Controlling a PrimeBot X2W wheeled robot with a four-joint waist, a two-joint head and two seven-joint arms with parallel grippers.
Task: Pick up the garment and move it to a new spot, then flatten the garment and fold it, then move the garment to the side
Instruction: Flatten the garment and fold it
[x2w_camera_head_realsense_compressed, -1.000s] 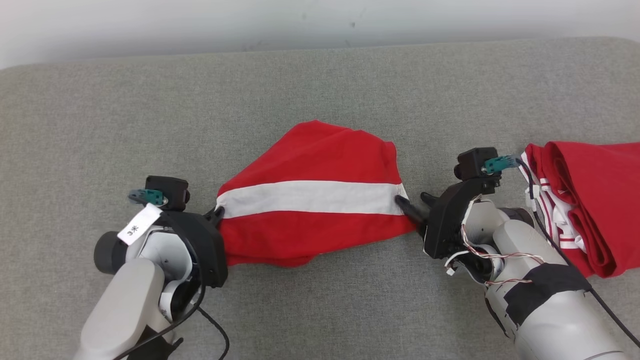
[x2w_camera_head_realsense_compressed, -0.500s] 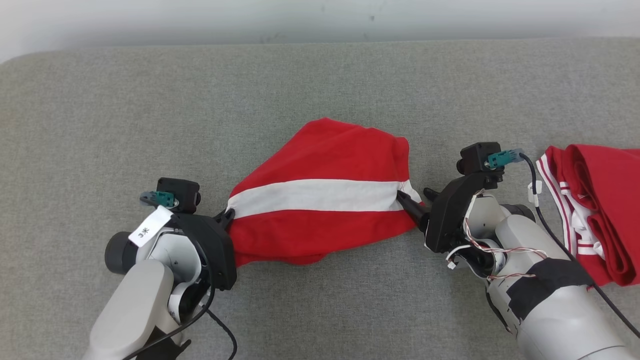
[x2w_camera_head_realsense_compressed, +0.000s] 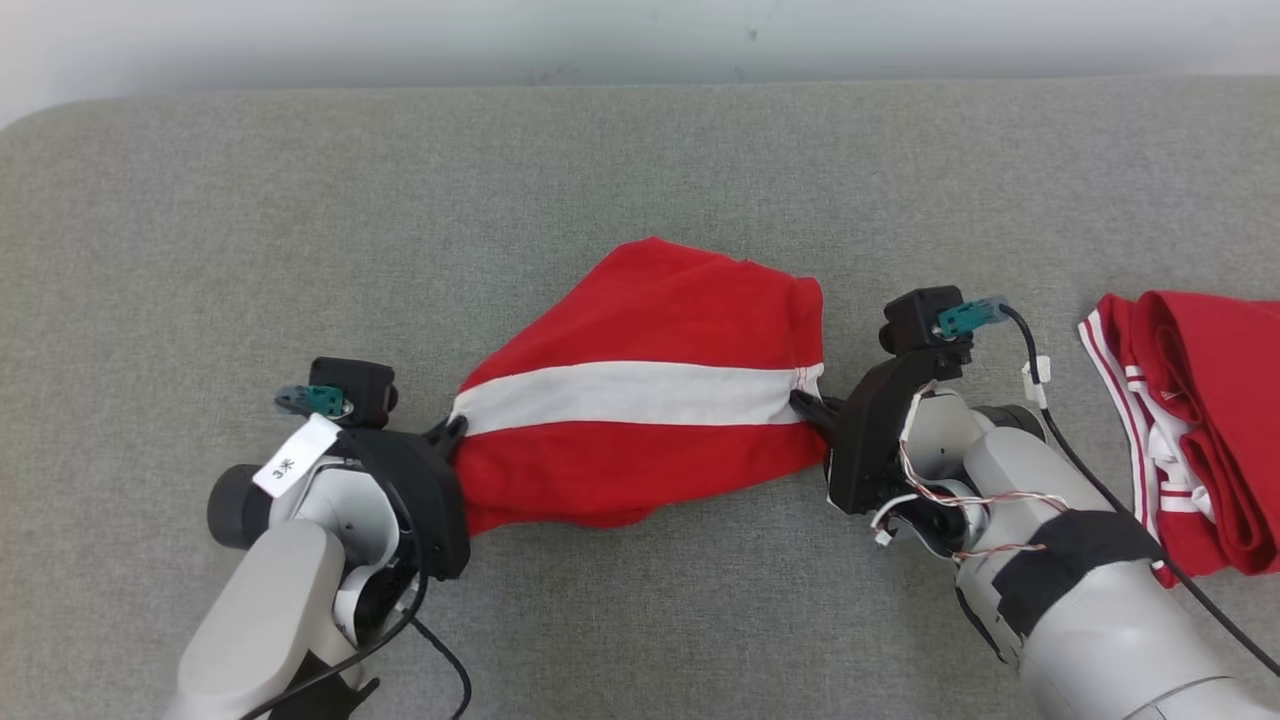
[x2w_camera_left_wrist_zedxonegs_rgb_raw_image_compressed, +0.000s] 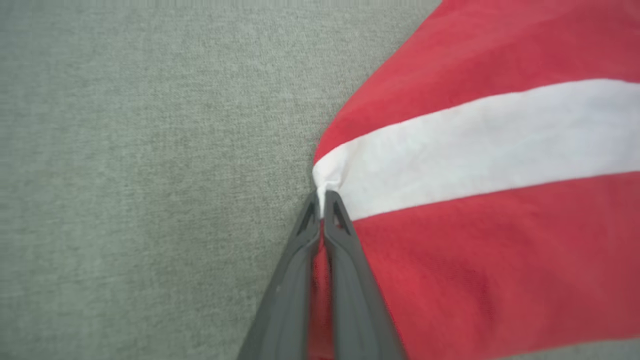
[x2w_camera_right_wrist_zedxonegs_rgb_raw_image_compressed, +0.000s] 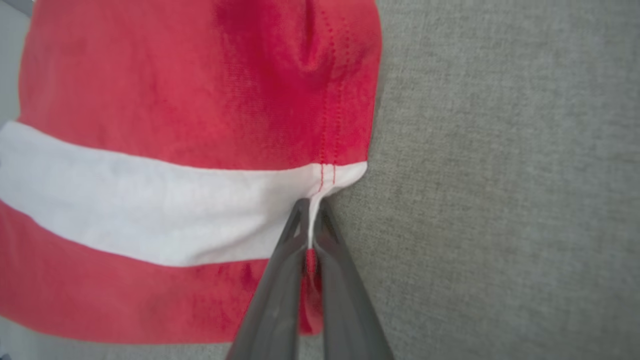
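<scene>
Grey cushion (x2w_camera_head_realsense_compressed: 640, 160) | head: red pile (x2w_camera_head_realsense_compressed: 1215, 420) at right | wrists: fingers (x2w_camera_left_wrist_zedxonegs_rgb_raw_image_compressed: 350, 280) pinch garment (x2w_camera_left_wrist_zedxonegs_rgb_raw_image_compressed: 500, 250)

A: Where's the left claw (x2w_camera_left_wrist_zedxonegs_rgb_raw_image_compressed: 324, 197)?
B: It comes up from 6 o'clock, its two dark fingers (x2w_camera_left_wrist_zedxonegs_rgb_raw_image_compressed: 292, 285) pinched together on the garment (x2w_camera_left_wrist_zedxonegs_rgb_raw_image_compressed: 475, 260), right at the bunched end of the white stripe (x2w_camera_left_wrist_zedxonegs_rgb_raw_image_compressed: 475, 145).
A: And the cloth?
B: It's red and spreads from 1 to 4 o'clock. The grey fabric worktop (x2w_camera_left_wrist_zedxonegs_rgb_raw_image_compressed: 150, 175) takes the 9 o'clock side.

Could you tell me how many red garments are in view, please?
2. A red white-striped garment lies centre, pinched by the left gripper and right gripper; a bunched red-and-white garment sits at the right edge, possibly hiding another.
</scene>
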